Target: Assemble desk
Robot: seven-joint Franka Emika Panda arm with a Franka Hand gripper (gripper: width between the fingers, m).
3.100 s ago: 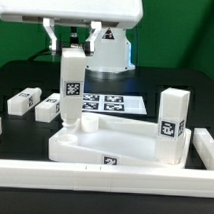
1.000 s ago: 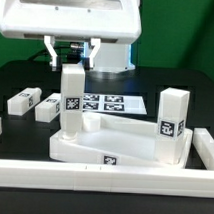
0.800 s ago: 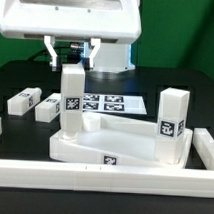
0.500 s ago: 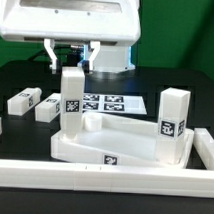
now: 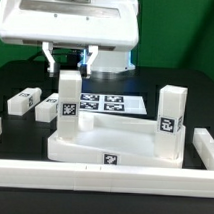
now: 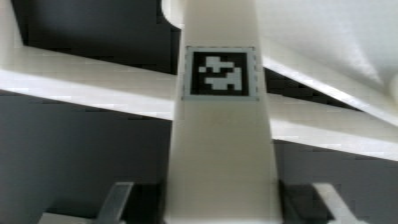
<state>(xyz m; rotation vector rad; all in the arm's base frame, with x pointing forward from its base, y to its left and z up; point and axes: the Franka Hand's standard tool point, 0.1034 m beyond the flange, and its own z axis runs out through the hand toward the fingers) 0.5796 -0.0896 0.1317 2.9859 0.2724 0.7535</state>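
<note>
The leg (image 5: 68, 106), clamped upright in the tool (image 5: 70, 70), has been sunk lower into the desk top (image 5: 103, 155) at its corner on the exterior view's left. The top has been nudged slightly on the counter (image 5: 24, 137). Seating is judged nearly done, though the joint is hidden.

The gripper (image 5: 69, 62) has a broad, boxy white housing (image 5: 68, 22) with rounded corners and a grey strip along its upper edge. Its two slim fingers (image 5: 49, 59) are pale with dark inner parts; the wrist view shows them grey and ridged. The arm (image 5: 114, 57) behind is white and rounded, with glowing blue strips.
</note>
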